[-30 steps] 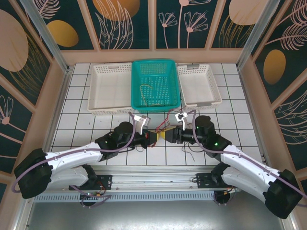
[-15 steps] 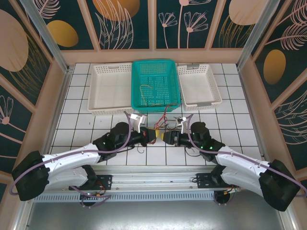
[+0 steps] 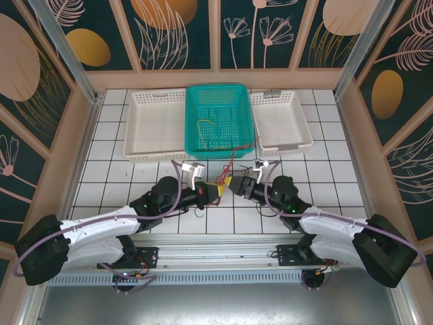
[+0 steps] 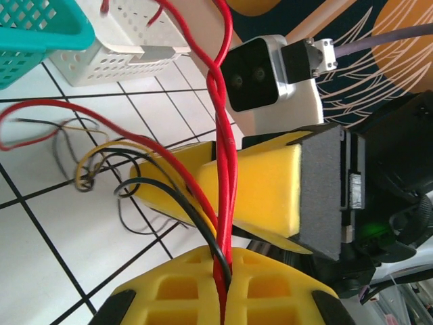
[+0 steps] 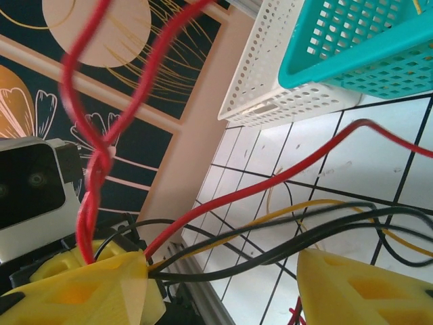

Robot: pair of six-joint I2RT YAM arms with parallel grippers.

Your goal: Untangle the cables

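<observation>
Cables (image 4: 228, 169): thin red, yellow, black tangle

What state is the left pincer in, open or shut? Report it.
Shut. In the left wrist view the left pincer's yellow fingers meet, with red and black wires pinched between them.

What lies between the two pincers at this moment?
The cables: the red pair runs from the shut left pincer toward the teal basket, black and yellow wires trailing past the open right pincer. Clearest in the left wrist view.
</observation>
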